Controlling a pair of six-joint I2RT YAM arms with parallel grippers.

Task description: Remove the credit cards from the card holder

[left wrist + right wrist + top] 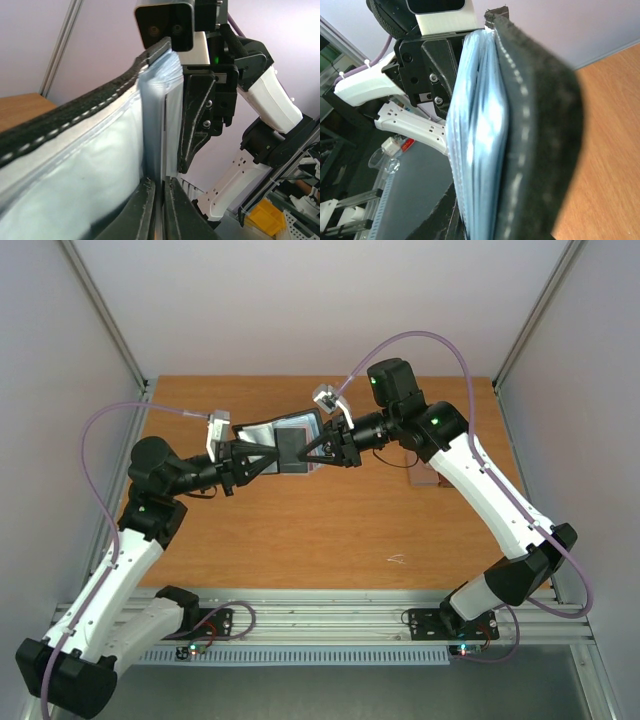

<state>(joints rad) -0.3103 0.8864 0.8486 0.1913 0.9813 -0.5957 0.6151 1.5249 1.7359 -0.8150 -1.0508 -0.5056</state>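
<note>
None of the cards out yet; card holder [285, 437] aloft at upper centre, opened, clamped from both sides by left claw [274, 454] and right claw [308, 452]; all pulling left to do

The card holder [285, 440] is black with pale stitching and blue-grey pockets; the table [300, 530] is orange-brown.
</note>
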